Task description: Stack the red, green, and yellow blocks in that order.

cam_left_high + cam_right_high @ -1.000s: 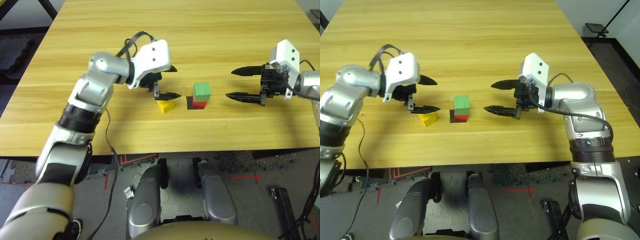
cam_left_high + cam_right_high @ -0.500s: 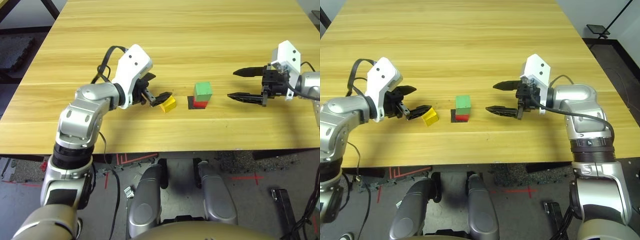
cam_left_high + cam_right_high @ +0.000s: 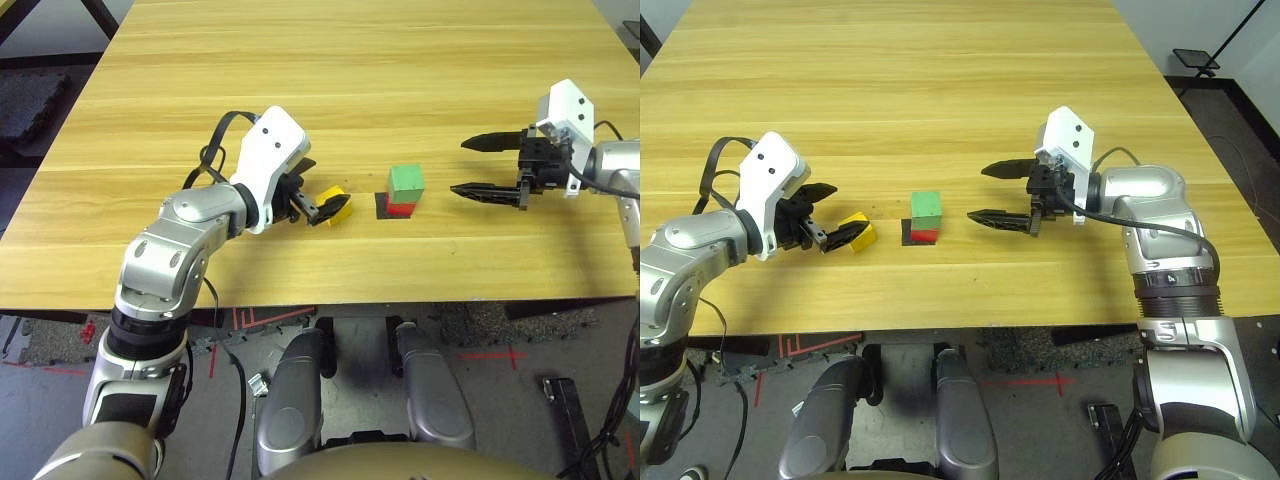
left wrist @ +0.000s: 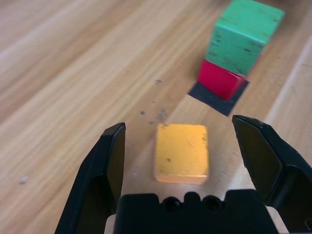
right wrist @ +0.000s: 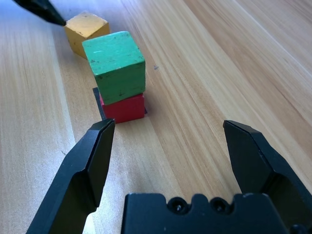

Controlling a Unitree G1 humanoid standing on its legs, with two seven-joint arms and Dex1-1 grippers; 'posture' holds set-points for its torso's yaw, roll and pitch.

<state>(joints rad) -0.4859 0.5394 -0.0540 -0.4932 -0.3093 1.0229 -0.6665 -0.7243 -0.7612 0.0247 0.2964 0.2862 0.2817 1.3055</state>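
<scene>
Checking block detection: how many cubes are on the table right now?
3. The small matte green cube sits on the small matte red cube, over a flat black square patch. The small matte yellow cube lies on the wooden table, below the open left hand's fingers.

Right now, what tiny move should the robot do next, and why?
Probably ease the left gripper down a little and close on the yellow block. Its jaws stand open above that block, not touching it. The green block already sits on the red block, so only yellow is left to stack.
</scene>
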